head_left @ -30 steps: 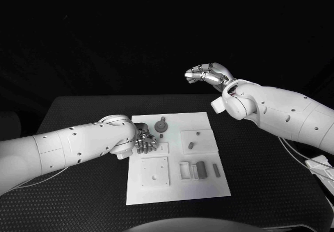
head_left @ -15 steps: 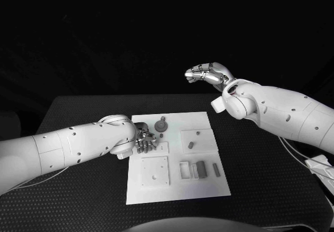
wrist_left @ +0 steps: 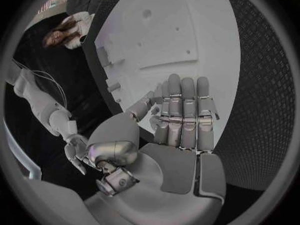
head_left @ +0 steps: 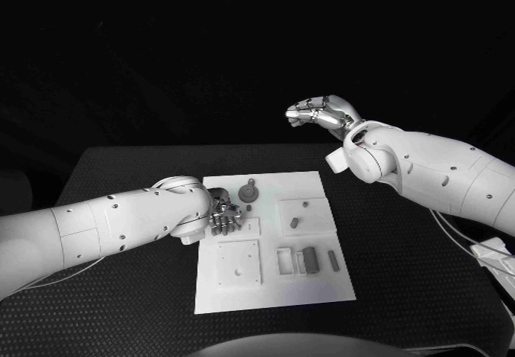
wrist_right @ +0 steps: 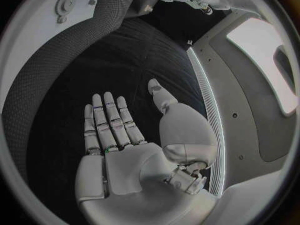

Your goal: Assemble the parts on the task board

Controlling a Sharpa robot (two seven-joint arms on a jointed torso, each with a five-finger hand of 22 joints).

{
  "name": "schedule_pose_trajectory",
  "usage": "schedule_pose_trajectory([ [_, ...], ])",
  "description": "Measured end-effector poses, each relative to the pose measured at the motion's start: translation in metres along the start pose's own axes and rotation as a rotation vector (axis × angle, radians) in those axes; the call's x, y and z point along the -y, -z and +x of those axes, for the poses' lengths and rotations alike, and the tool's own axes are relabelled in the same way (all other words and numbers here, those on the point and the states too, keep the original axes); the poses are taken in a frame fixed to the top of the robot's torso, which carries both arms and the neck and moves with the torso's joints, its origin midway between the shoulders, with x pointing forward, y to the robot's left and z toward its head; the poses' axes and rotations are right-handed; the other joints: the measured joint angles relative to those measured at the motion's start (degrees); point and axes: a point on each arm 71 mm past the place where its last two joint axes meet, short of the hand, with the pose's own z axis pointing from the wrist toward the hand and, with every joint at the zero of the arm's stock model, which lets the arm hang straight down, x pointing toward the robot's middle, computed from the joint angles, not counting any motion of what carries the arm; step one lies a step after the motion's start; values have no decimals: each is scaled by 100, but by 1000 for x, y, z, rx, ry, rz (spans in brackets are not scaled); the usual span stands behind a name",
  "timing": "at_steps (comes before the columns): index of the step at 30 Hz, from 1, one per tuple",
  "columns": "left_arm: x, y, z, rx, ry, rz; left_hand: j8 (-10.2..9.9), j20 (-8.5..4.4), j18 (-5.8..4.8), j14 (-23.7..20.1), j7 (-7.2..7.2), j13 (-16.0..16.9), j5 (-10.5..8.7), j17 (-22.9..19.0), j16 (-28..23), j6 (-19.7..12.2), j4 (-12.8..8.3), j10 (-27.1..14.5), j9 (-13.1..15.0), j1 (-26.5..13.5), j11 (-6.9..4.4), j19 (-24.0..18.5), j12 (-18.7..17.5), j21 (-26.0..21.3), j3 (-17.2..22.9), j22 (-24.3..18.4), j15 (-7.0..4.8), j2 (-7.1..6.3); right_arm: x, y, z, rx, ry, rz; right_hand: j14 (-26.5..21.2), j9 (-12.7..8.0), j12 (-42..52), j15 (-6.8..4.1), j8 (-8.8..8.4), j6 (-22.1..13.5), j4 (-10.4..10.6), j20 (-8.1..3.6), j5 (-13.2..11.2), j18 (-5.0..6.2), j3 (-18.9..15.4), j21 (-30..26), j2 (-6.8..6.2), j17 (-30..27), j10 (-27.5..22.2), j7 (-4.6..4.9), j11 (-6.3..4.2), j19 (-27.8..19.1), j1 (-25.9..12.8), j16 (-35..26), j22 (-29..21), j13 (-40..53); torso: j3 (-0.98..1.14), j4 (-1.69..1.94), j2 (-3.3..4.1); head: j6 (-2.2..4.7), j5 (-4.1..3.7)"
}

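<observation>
The white task board [head_left: 274,286] lies in the middle of the black table. On it are a round grey part [head_left: 249,194], a small grey piece [head_left: 294,222], a long grey block [head_left: 310,260] and a thin grey piece [head_left: 333,259]. My left hand [head_left: 223,212] hovers over the board's left edge, just beside the round part. Its fingers [wrist_left: 184,115] are curled down over the board [wrist_left: 187,30] and the palm holds nothing. My right hand [head_left: 318,113] is raised high beyond the table's far edge, its fingers [wrist_right: 106,122] straight and the palm bare.
A white square plate [head_left: 238,264] and a white frame [head_left: 286,262] sit on the near half of the board. Black mat [head_left: 129,297] surrounds the board on all sides. My right forearm [head_left: 429,175] hangs above the table's right side.
</observation>
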Motion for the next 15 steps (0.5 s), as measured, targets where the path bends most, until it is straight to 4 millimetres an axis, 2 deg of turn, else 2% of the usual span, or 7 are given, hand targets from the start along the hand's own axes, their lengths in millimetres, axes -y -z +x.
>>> schedule_pose_trajectory([
  [12, 1, 0, 0, 5, -5, -3, 2, 2, 0, -21, -24, 0, 3, -37, 25, 25, 84, 6, 25, 14, -6, 2, 0, -22, 59, 61, 22, -417, 0, 0, -1, 0, 0, 1, 0, 0, 0, 0, 0, -19, 0, -12, 0, 0, 0, 0, -24, -5, 0, 20, 0, -12, -24, 0, 7, -6, 0, 1, -1, 8, -8],
  [15, 1, 0, 1, 6, -5, -3, 2, 10, 0, -21, -22, 0, 25, -48, 25, 22, 145, -1, 33, -15, -24, 10, 0, -23, 15, 72, 22, -559, 0, 1, -1, 0, 0, 1, 0, 0, 0, 0, 0, -20, 0, -20, 0, 0, 0, 0, -24, -5, 0, 20, 0, -20, -24, 0, 12, -13, -2, 1, -1, 9, -8],
])
